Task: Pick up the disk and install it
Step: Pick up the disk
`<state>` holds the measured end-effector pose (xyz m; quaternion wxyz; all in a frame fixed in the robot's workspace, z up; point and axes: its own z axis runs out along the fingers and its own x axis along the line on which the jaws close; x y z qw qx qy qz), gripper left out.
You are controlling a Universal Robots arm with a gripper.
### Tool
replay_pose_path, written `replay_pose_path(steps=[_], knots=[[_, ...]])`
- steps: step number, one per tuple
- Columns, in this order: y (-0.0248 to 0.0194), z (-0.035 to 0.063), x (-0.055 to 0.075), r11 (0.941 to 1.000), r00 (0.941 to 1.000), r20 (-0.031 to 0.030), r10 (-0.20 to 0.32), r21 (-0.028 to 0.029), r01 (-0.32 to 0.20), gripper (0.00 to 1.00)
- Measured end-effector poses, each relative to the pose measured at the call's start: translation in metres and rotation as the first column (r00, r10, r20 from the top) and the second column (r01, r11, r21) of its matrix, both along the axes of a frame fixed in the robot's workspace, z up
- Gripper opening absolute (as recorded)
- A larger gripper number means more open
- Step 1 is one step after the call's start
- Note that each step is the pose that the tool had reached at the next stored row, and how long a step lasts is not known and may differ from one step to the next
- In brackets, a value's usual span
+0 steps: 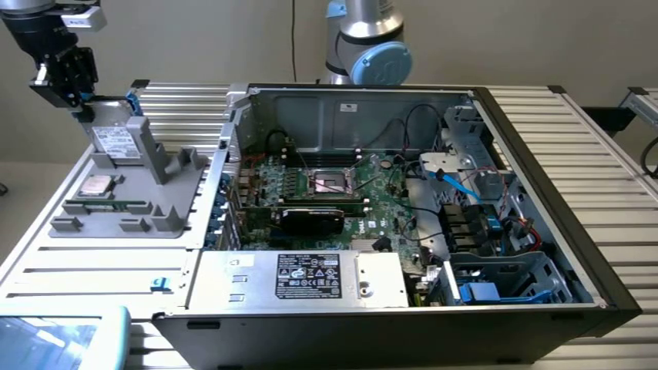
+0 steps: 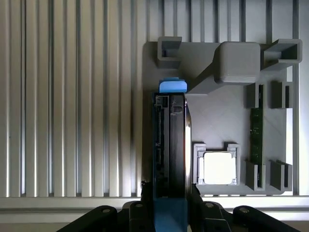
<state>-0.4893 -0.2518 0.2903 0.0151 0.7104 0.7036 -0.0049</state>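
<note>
Grey disk (image 2: 170,145) edge-on in fixture (image 2: 212,121), pincer (image 2: 169,188) clamped on it, hiding near end.

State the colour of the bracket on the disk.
Blue. The bracket on the disk shows best in the wrist view.

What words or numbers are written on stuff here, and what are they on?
Label on the disk: black print, too small to read.
Sticker on the silver box: print and signs, too small to read.
Small white sticker on the back wall of the computer case: too small to read.
Green motherboard in the computer case: "DELL".
</note>
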Motion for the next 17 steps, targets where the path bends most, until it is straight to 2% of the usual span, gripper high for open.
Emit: replay_pose_path(steps=[8, 17], knots=[[0.0, 0.0019, 0.0, 1.0, 1.0, 0.0007, 0.0, 0.0, 0.0, 0.37], [0.0001, 0.0138, 0.0, 1.0, 1.0, 0.0008, 0.0, 0.0, 0.0, 0.37]])
